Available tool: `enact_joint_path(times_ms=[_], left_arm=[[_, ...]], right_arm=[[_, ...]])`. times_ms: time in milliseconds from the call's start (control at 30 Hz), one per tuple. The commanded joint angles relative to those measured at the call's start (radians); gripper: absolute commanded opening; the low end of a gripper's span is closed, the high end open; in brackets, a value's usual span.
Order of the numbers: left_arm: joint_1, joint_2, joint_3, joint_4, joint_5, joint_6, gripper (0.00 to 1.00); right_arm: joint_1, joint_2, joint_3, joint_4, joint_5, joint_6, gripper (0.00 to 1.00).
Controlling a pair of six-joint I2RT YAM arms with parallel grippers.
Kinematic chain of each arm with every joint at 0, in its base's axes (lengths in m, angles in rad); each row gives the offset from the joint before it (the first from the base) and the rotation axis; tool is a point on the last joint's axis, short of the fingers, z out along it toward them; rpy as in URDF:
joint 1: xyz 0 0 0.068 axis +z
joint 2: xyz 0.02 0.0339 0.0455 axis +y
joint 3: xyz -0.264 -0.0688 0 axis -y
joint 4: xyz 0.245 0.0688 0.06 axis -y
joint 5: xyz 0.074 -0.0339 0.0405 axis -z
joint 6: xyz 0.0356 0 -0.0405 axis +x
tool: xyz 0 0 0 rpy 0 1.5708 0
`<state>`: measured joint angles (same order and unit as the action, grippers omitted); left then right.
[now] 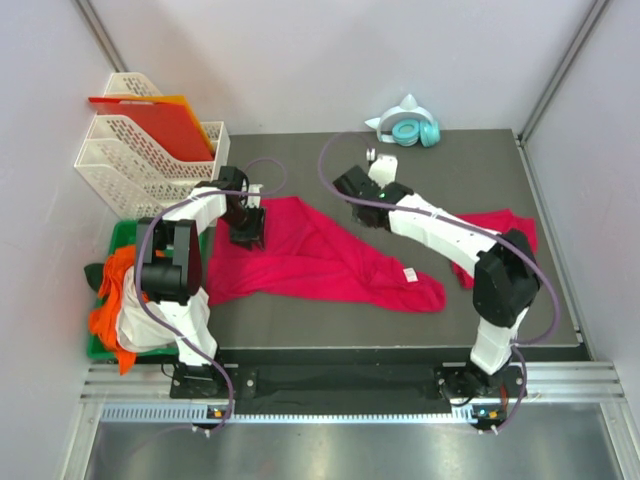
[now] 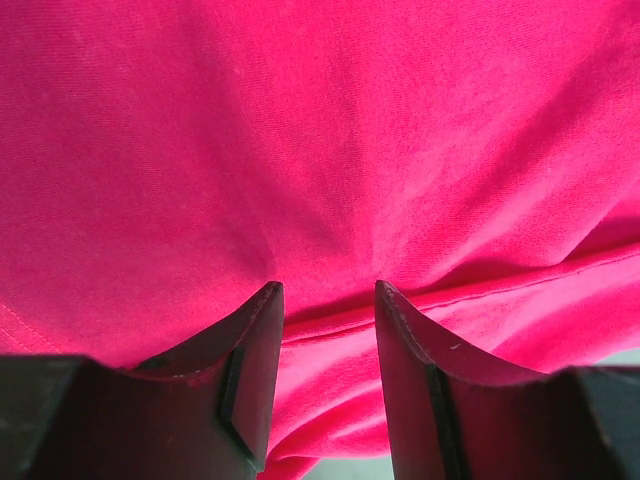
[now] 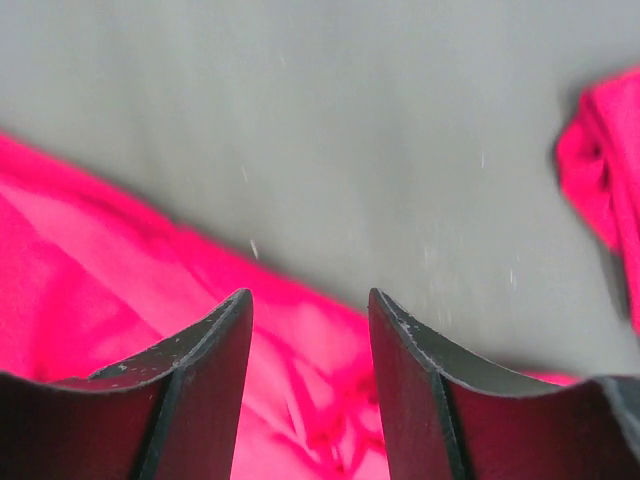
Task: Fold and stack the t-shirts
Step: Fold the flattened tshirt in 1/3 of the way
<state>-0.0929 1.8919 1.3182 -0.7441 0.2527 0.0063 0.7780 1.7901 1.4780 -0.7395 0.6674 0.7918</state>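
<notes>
**Fold not begun; no stack on the tabletop**

Nearest you, at the left edge, a green bin (image 1: pixel 100 345) holds orange and white cloth.

One t-shirt (image 1: pixel 320 260) lies rumpled mid-tabletop (image 1: pixel 330 335), its right side drawn into a long point, with the neck label (image 1: pixel 409 274) facing up. It has no clean fold lines.

The second t-shirt (image 1: pixel 512 228) lies bunched at the right, partly under the right arm.

The left tool (image 2: pixel 325 290) is low over the first shirt's far-left part. Its jaws are parted and cloth fills its view, but you can see no fold pinched between them.

The right tool (image 3: pixel 310 295) is released and empty, above the bare tabletop just past that shirt's far edge.

Farthest back are the letter trays (image 1: pixel 140 160) and the headphones (image 1: pixel 412 130).

Judgement: this is early. Both shirts need flattening, folding and stacking.
</notes>
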Motion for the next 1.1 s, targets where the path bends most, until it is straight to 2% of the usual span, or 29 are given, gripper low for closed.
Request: enact_joint_path(times_ms=[0, 167, 300, 633, 933, 1033, 1067], left_arm=[[0.002, -0.004, 0.016, -0.009, 0.017, 0.009, 0.47], [0.002, 0.003, 0.019, -0.008, 0.016, 0.006, 0.47], [0.002, 0.012, 0.026, -0.012, 0.011, 0.007, 0.47], [0.002, 0.015, 0.026, -0.012, 0.005, 0.009, 0.46], [0.002, 0.013, 0.023, -0.011, 0.008, 0.008, 0.47], [0.002, 0.012, 0.021, -0.011, 0.010, 0.004, 0.47], [0.002, 0.015, 0.019, -0.011, 0.010, 0.006, 0.46]], right_arm=[[-0.077, 0.084, 0.087, 0.020, -0.044, -0.117, 0.49], [-0.150, 0.181, 0.107, 0.051, -0.161, -0.140, 0.47], [-0.158, 0.227, 0.105, 0.095, -0.235, -0.164, 0.47], [-0.158, 0.218, 0.065, 0.141, -0.325, -0.154, 0.47], [-0.137, 0.173, -0.102, 0.204, -0.371, -0.117, 0.47], [-0.134, 0.175, -0.123, 0.213, -0.376, -0.115, 0.41], [-0.132, 0.169, -0.125, 0.213, -0.376, -0.115, 0.31]])
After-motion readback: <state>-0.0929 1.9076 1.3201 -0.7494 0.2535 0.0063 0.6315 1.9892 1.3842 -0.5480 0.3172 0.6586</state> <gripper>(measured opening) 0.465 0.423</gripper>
